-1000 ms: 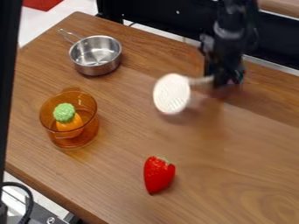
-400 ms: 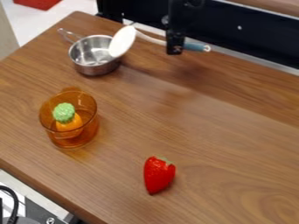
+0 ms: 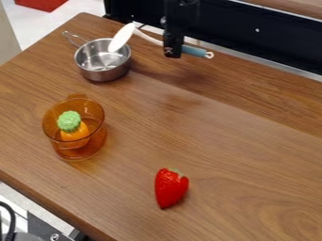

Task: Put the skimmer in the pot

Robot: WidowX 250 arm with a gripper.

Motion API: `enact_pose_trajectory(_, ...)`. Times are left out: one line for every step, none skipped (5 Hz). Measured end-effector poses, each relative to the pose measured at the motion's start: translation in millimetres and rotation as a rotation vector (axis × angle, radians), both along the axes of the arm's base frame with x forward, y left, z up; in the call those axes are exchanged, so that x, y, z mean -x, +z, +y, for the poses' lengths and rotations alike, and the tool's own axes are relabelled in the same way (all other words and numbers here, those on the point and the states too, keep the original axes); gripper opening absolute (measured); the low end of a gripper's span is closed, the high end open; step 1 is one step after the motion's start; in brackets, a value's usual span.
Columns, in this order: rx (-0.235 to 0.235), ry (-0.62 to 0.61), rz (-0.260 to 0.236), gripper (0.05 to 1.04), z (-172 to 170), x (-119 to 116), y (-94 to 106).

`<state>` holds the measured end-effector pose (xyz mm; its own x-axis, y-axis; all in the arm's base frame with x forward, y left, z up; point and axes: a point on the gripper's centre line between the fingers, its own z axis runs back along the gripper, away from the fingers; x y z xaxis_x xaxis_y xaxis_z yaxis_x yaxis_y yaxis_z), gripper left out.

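In the camera view, the black two-finger hand [image 3: 172, 52] is clamped around the handle of a skimmer with a flat white head and a blue grip [image 3: 122, 37], near where the pale shaft meets the blue part. The skimmer is held up slantwise, its head turned nearly edge-on and overlapping the right side of the opening of a small round stainless-steel pot [image 3: 104, 75]. Whether the head's lower edge has dipped below the rim or hangs just above it, I cannot tell.

The grasp is made, and the step in hand looks like the final placing: lining the head up with the pot, which stands upright on the brown wooden worktop [image 3: 220, 141]. Next, the head probably needs to go a little further left and down, well inside the wall, before the hand lets go. The long handle reaches out to the right, so its weight could lever the head back out or tip the light pot; a low, gentle release with the shaft leaning on the rim should suit. The transparent amber pot [image 3: 96, 141] stands apart and needs no touching.
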<state>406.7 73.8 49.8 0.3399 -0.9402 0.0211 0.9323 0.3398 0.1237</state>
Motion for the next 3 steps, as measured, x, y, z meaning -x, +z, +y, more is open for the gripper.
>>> enact_pose_trajectory(0.060,-0.027,0.057,0.235,10.2,10.2,6.3)
enact_pose_trajectory(0.099,-0.048,0.090,0.235,23.7,12.7,7.3)
enact_pose_trajectory(0.136,-0.034,0.119,0.235,31.5,9.7,4.0)
